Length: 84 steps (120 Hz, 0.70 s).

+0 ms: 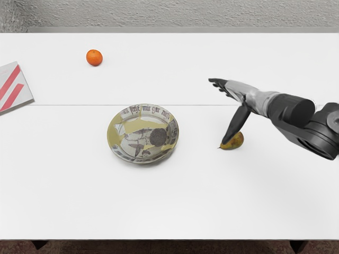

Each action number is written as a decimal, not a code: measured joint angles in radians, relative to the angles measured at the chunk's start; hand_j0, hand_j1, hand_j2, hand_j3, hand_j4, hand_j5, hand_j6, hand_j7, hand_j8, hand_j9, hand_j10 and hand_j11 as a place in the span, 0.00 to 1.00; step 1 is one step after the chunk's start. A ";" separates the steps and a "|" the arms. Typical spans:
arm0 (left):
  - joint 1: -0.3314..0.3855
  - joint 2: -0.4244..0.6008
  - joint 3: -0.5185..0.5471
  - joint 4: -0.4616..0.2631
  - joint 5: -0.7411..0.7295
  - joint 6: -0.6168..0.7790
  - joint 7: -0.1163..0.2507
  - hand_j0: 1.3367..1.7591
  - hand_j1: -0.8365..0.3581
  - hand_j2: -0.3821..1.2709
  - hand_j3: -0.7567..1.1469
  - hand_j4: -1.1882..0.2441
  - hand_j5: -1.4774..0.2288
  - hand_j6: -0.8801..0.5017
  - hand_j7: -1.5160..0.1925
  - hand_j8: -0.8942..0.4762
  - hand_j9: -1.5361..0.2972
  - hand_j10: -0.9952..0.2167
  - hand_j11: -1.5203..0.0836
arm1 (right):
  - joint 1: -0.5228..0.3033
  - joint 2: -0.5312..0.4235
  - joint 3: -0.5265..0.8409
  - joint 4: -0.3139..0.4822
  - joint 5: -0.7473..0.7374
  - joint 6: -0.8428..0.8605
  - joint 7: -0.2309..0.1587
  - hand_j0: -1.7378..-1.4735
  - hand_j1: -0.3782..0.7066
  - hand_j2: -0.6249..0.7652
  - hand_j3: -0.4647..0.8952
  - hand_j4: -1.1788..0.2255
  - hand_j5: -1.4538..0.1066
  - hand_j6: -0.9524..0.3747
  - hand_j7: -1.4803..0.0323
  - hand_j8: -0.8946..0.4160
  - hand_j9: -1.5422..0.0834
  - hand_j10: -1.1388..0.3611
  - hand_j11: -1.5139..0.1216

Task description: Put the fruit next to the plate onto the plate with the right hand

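- Right now, nearest first: the near edge of the white table (pixel 175 206) runs across the bottom, with a dark floor strip (pixel 159 247) under it.
- Then the fruit (pixel 234 142): small, pear-like, yellow-green with a brown flush. It lies on the table right of centre, to the right of the plate and apart from it, not on it.
- The plate (pixel 117 138) is shallow and patterned in olive and grey, with lettering round the rim. It sits roughly mid-table, a touch farther than the fruit.
- My right hand (pixel 241 98) is over the far side of the fruit. The arm comes in from the right edge, dark forearm, grey wrist.
- My fingers (pixel 218 82) are stretched out flat toward the left, slightly spread, wrapped round nothing.
- My thumb (pixel 237 124) hangs down at a slant and its tip overlaps the fruit's top-left side in this view. Can't tell whether it touches or just sits in front.
- No grasp: hand wide open, fruit resting on the table on its own.
- A thin seam line (pixel 63 105) crosses the table, level with the plate's far rim.
- Far left: a flat white item with red diagonal stripes (pixel 13 87), cut off by the left edge.
- Farther: a round orange (pixel 94 57), left of centre, well apart from the plate.
- Beyond the far table edge: a rough grey wall (pixel 169 13).
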 joint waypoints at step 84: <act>0.000 0.000 0.000 0.000 0.000 0.000 0.000 0.76 0.99 0.23 0.40 0.83 0.86 0.64 0.89 0.65 0.84 0.82 0.95 | 0.067 0.049 -0.178 0.000 -0.171 -0.173 -0.001 0.30 0.03 0.45 0.34 0.84 0.93 0.72 0.98 0.68 0.95 0.76 0.93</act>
